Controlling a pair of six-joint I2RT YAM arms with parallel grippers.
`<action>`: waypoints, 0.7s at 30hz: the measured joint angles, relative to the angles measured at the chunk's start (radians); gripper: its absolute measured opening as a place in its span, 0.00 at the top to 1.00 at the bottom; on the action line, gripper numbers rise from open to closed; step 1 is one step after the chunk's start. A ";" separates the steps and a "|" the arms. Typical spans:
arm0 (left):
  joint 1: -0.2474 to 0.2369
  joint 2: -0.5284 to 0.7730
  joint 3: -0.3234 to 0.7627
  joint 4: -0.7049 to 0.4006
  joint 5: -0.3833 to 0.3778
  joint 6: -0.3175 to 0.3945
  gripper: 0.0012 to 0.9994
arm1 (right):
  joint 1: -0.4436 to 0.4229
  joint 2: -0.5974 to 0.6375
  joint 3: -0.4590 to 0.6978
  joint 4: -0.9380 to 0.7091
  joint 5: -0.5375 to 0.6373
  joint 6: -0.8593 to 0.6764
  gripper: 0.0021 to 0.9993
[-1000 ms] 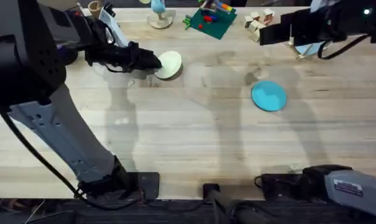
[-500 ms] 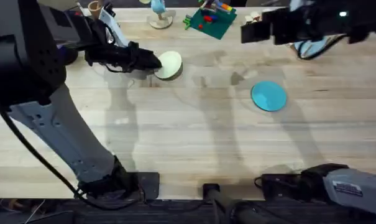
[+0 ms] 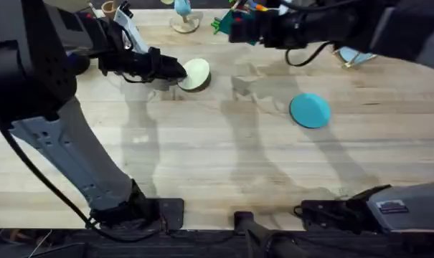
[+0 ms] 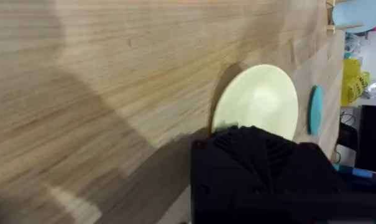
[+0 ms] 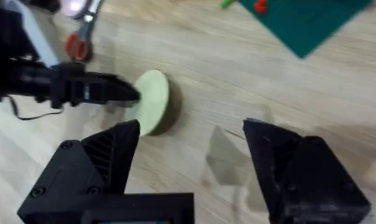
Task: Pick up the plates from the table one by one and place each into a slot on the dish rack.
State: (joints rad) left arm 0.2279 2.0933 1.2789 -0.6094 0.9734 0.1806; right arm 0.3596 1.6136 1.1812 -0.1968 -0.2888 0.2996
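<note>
we are gripping the cream plate in our left hand, tilted for the rack; right hand is hovering open near it.

Both arms are black with grey base links, thin black cables, and ribbed black end effector fingers.

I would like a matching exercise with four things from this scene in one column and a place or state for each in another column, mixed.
Things:
1. cream-yellow plate
2. teal-blue plate
3. right gripper
4. green board

Places or states:
A. lying alone on the bare table
B. at the tip of the left gripper
C. jaws wide open
D. far table edge, with coloured pieces on it

Pairs: 1-B, 2-A, 3-C, 4-D
</note>
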 joint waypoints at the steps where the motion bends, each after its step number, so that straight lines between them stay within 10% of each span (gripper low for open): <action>1: 0.000 0.000 0.000 0.000 0.000 0.000 0.96 | 0.008 0.014 0.000 0.019 -0.011 0.016 0.00; 21: 0.006 0.035 0.010 0.004 0.058 0.000 0.96 | 0.135 0.280 0.001 0.301 -0.069 0.265 0.01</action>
State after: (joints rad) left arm 0.2344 2.1281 1.2888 -0.6056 1.0313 0.1806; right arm 0.4946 1.8936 1.1820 0.1038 -0.3580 0.5650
